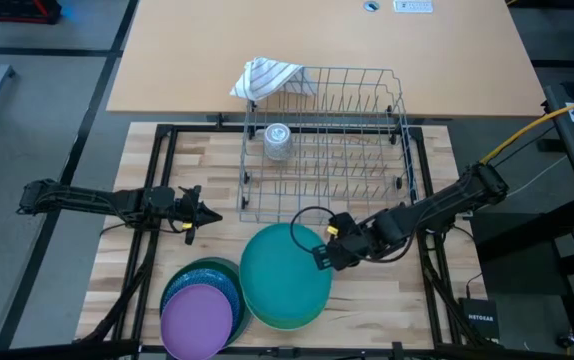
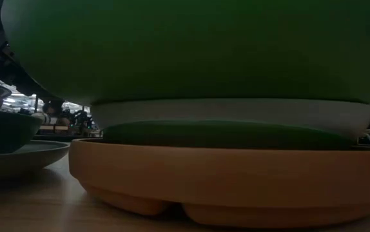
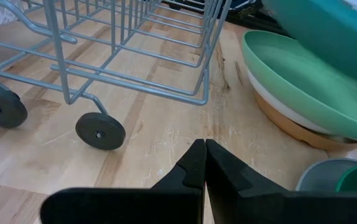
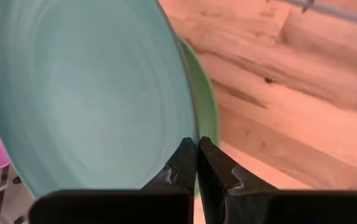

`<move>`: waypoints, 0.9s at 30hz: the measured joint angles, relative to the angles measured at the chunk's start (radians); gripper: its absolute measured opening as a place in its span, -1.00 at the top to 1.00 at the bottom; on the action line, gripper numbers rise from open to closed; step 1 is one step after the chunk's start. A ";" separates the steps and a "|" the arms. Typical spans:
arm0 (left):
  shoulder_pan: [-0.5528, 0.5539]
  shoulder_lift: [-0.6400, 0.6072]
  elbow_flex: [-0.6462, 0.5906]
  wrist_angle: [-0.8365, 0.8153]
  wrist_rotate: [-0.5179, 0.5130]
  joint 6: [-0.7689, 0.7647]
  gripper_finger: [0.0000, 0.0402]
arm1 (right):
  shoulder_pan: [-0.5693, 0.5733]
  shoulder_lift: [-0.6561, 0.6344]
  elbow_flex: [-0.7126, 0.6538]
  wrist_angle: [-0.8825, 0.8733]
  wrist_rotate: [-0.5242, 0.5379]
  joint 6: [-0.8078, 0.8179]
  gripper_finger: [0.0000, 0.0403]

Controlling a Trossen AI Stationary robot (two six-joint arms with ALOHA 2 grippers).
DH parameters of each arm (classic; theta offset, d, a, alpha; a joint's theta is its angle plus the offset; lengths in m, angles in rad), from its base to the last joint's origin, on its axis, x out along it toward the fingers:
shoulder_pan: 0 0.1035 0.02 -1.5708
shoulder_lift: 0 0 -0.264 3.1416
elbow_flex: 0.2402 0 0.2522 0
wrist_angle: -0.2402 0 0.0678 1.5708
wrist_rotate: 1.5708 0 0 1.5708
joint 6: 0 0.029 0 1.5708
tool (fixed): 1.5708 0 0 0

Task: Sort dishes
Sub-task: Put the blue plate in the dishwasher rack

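Your right pincer point(image 1: 323, 256) is sitting just right of centre in the high view, its fingers pressed together on the right rim of the large teal plate point(image 1: 285, 272), which is tilting up off the stack under it. In the right wrist view the two dark fingers point(image 4: 185, 163) are meeting at that plate's edge, with a green plate point(image 4: 208, 112) showing just behind it.

That stack, seen in the low view, is made up of a green bowl point(image 2: 198, 45), a white dish point(image 2: 236, 115), a dark green plate point(image 2: 223, 134) and a tan divided plate point(image 2: 217, 174) at the bottom.

To its left, at the lower left of the high view, a purple plate point(image 1: 197, 315) is lying on top of blue and dark teal dishes point(image 1: 212, 278).

Your left pincer point(image 1: 197, 212) is hovering at mid-left, closed on nothing, above the wooden surface point(image 1: 142, 260), near the front left corner of the wire rack point(image 1: 327, 140). A small clear glass point(image 1: 278, 140) is standing in the rack, and a striped cloth point(image 1: 265, 76) is draping its upper left corner.
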 joint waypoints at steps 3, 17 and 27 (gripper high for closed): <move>0.000 0.000 0.000 0.000 0.000 0.000 1.00 | 0.000 0.000 0.061 -0.055 0.025 -0.014 0.97; 0.000 0.000 0.000 0.004 0.000 -0.035 1.00 | 0.000 0.000 0.436 -0.490 0.300 -0.050 0.97; 0.000 0.000 0.000 0.004 0.000 -0.044 1.00 | -0.058 -0.035 0.621 -0.606 0.641 -0.066 0.97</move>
